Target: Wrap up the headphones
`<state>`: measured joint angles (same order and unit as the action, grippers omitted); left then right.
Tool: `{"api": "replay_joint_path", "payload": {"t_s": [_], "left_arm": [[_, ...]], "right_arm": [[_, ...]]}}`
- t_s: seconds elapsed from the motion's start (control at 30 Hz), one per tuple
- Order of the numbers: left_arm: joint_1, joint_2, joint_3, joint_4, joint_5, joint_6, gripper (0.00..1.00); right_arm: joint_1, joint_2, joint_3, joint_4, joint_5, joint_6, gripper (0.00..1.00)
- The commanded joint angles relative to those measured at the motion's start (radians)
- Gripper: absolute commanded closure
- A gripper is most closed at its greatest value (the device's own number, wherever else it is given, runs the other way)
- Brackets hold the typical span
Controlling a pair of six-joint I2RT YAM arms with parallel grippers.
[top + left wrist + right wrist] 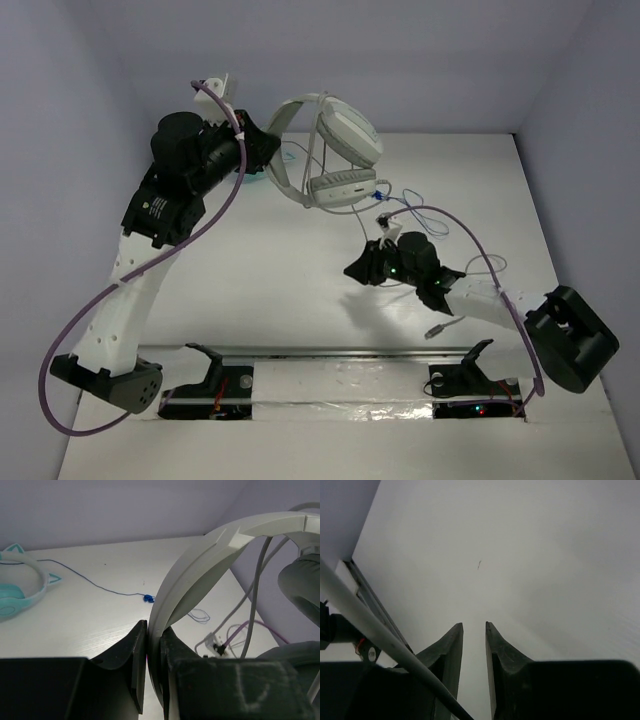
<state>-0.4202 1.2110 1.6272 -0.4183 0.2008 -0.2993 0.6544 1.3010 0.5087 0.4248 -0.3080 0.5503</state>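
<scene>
The white headphones (340, 150) hang in the air at the back of the table, with my left gripper (272, 148) shut on their wide headband (200, 565). In the left wrist view that gripper (155, 630) pinches the band flat between both fingers, and a grey ear pad (305, 585) shows at the right edge. Their thin grey cable (470, 245) trails down to the table, its plug (435, 330) lying near the right arm. My right gripper (352, 270) sits low over the table below the headphones. It (474, 626) is nearly shut, with only bare table between its fingers.
Teal headphones (15, 595) lie at the back left, their thin blue cable running through a blue bundle to a loop beyond it. A grey cord (370, 630) crosses the lower left of the right wrist view, outside the jaws. A metal rail (340, 352) runs along the near edge.
</scene>
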Motion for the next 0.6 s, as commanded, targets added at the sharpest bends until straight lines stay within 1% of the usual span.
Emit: {"api": "replay_joint_path", "payload": {"t_s": [0.0, 0.07, 0.1, 0.2, 0.3, 0.33, 0.4, 0.43, 0.47, 0.5, 0.57], "left_arm": [[0.026, -0.021, 0.002, 0.185, -0.001, -0.121, 1.00], [0.037, -0.022, -0.023, 0.219, -0.038, -0.141, 1.00], [0.037, -0.019, -0.030, 0.228, -0.044, -0.161, 1.00], [0.046, -0.015, -0.056, 0.257, -0.075, -0.190, 1.00], [0.046, -0.018, -0.098, 0.280, -0.135, -0.202, 1.00], [0.046, -0.021, -0.130, 0.294, -0.162, -0.211, 1.00], [0.046, -0.028, -0.154, 0.317, -0.192, -0.222, 1.00], [0.046, -0.033, -0.193, 0.347, -0.240, -0.239, 1.00], [0.046, -0.034, -0.208, 0.360, -0.253, -0.245, 1.00], [0.046, -0.031, -0.222, 0.368, -0.262, -0.248, 1.00], [0.046, -0.019, -0.243, 0.362, -0.323, -0.244, 1.00]], "right_arm": [[0.089, -0.012, 0.031, -0.072, 0.099, 0.008, 0.70], [0.137, -0.005, 0.033, -0.075, 0.121, 0.011, 0.74], [0.177, 0.001, 0.037, -0.075, 0.130, 0.022, 0.82], [0.249, 0.011, 0.042, -0.061, 0.156, 0.037, 0.96], [0.295, 0.011, 0.045, -0.031, 0.153, 0.060, 1.00], [0.338, 0.014, 0.060, -0.037, 0.167, 0.062, 1.00], [0.381, 0.023, 0.088, -0.067, 0.194, 0.062, 1.00], [0.417, 0.027, 0.103, -0.104, 0.225, 0.060, 1.00], [0.433, 0.032, 0.135, -0.121, 0.236, 0.060, 1.00], [0.447, 0.041, 0.152, -0.138, 0.244, 0.057, 1.00], [0.488, 0.049, 0.201, -0.190, 0.263, 0.056, 1.00]]}}
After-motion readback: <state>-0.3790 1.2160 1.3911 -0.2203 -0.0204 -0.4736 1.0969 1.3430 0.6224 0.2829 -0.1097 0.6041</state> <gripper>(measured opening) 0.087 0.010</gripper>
